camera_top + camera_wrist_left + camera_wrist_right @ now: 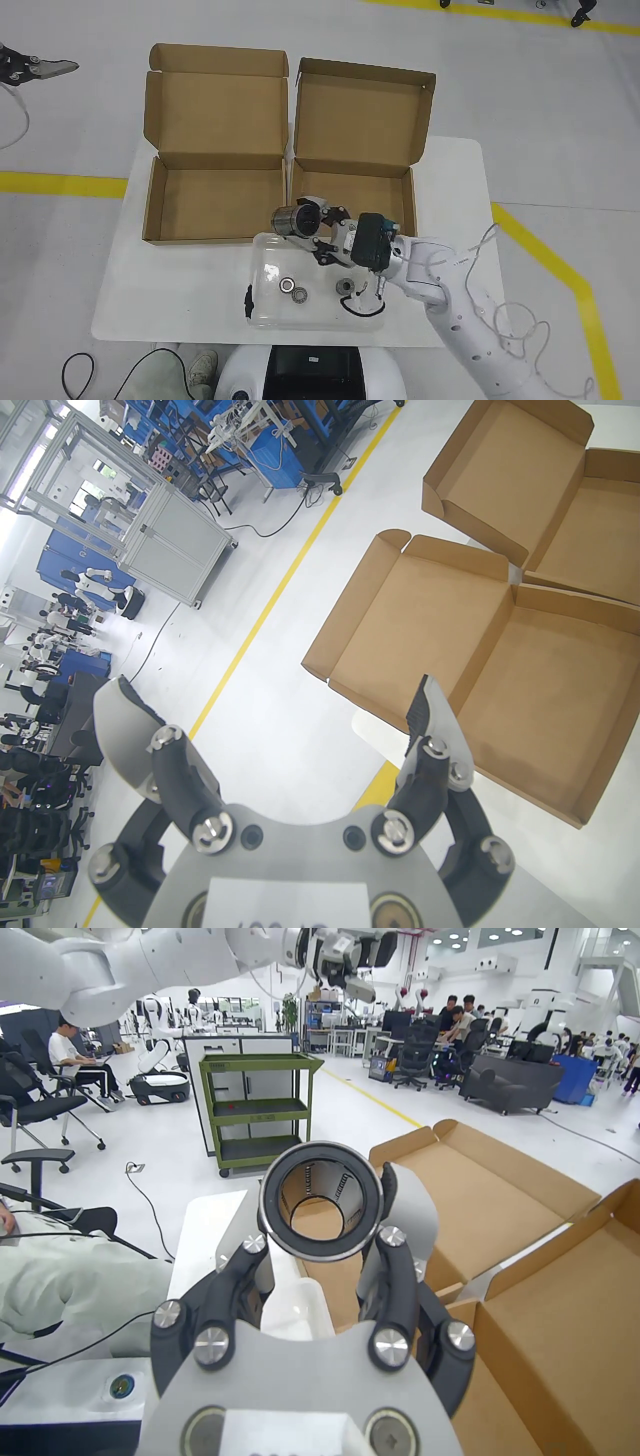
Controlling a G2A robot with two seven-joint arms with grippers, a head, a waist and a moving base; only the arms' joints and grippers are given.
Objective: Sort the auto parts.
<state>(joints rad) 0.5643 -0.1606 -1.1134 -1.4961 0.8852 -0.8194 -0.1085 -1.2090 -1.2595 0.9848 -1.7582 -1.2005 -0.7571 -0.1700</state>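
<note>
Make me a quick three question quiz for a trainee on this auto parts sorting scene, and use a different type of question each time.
1. How many cardboard boxes stand open on the table?
2. True or false: the right gripper is shut on a metal sleeve.
3. Where is the left gripper?
A. Inside a box, shut
B. Over the middle of the table, shut
C. Beyond the table's edge, open and empty

Key: 1 two; 2 true; 3 C.
</note>
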